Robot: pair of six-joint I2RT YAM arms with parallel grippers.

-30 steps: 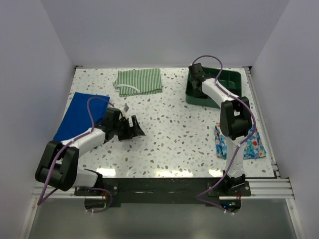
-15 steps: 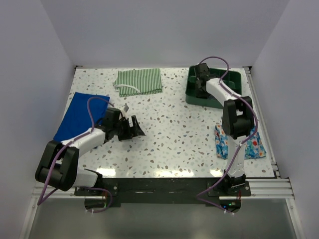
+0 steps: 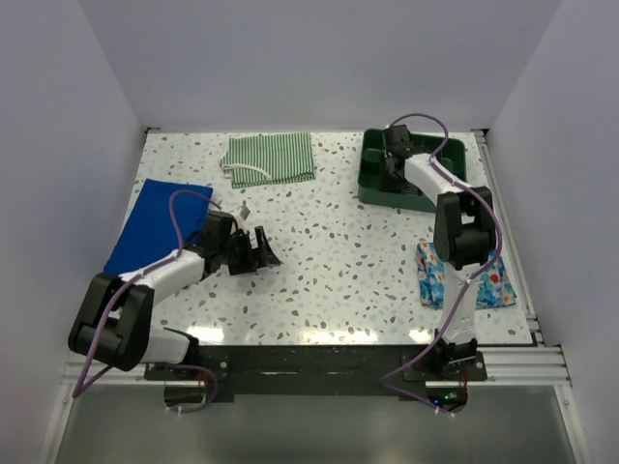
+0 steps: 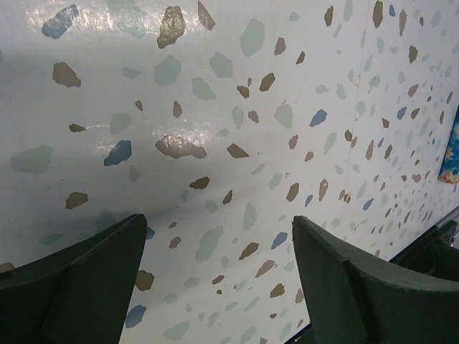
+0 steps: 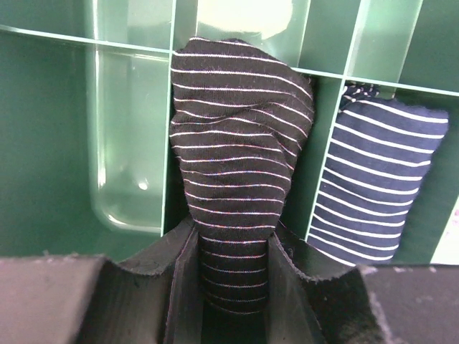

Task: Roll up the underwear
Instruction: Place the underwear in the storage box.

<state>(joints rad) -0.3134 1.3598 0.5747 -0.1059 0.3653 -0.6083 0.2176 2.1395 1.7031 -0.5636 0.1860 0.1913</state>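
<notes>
The underwear (image 5: 237, 143) is a rolled black garment with thin white stripes. It stands in a middle compartment of the green divided tray (image 5: 129, 107). My right gripper (image 5: 231, 236) is shut on the roll's near end, over the tray (image 3: 455, 155) at the back right, where the arm hides the roll in the top view (image 3: 395, 159). My left gripper (image 3: 263, 246) is open and empty, low over the speckled table at the left; in the left wrist view (image 4: 219, 251) only bare table shows between its fingers.
A navy striped roll (image 5: 376, 186) fills the compartment to the right of the underwear. A green-and-white striped cloth (image 3: 271, 157) lies at the back, a blue cloth (image 3: 155, 222) at the left, a floral cloth (image 3: 484, 280) beside the right arm.
My right gripper has moved a little lower over the green tray. The left arm has not moved.
</notes>
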